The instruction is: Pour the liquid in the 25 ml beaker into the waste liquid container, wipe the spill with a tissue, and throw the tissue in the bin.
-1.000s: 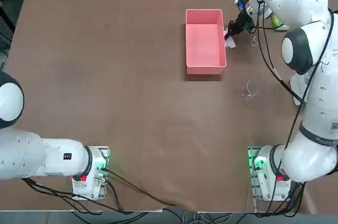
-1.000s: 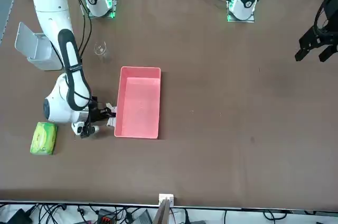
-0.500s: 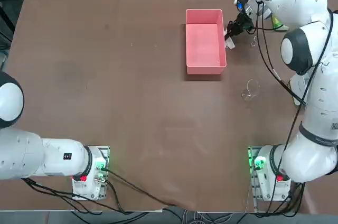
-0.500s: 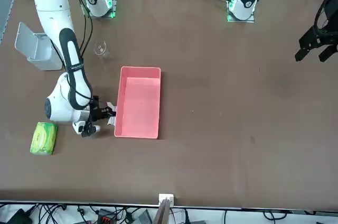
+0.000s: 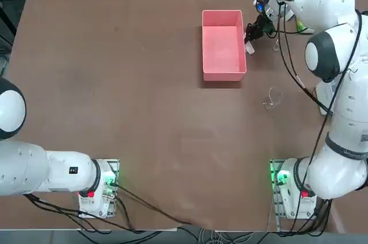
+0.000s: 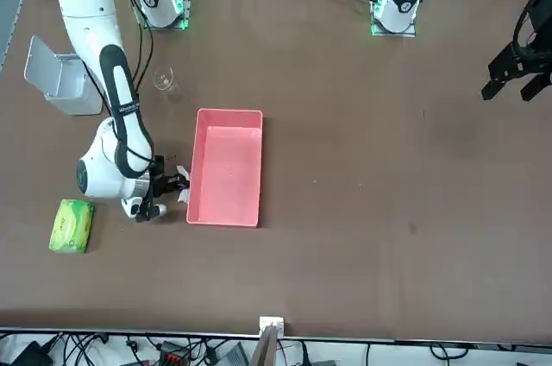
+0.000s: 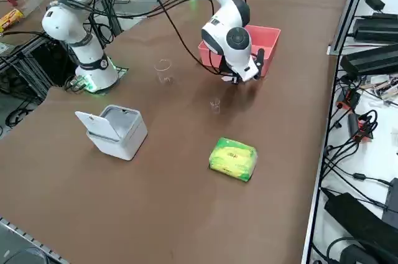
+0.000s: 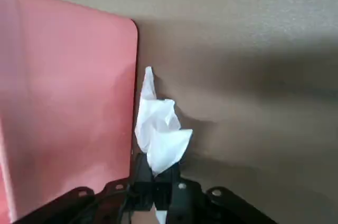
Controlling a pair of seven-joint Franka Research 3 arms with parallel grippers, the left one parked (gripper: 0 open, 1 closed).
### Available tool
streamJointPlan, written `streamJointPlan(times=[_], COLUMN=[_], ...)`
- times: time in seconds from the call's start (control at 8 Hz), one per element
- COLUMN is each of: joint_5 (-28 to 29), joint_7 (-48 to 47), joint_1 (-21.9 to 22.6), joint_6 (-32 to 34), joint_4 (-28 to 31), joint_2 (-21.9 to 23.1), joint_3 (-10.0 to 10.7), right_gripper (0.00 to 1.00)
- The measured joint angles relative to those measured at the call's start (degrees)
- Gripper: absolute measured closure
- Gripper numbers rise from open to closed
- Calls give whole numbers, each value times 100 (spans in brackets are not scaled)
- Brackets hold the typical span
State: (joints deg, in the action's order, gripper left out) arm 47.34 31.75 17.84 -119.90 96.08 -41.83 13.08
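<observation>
My right hand (image 8: 158, 179) clenched on the tissue (image 8: 158, 131), low over the table (image 5: 144, 94), just beside the waste liquid container (image 5: 223, 45), 25 ml beaker (image 7: 215, 105) near it, bin (image 7: 118, 130) well apart
</observation>
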Motion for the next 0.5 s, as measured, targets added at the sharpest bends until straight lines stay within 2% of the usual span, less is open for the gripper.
streamJointPlan(times=[0.25,0.38,0.5], joint_5=[0,0,-31], joint_7=[-4,-5,-5], joint_1=[19,44,88], joint_6=[84,232,438], joint_4=[5,10,21], joint_2=[5,6,9], joint_3=[15,72,216], right_gripper=[97,97,97])
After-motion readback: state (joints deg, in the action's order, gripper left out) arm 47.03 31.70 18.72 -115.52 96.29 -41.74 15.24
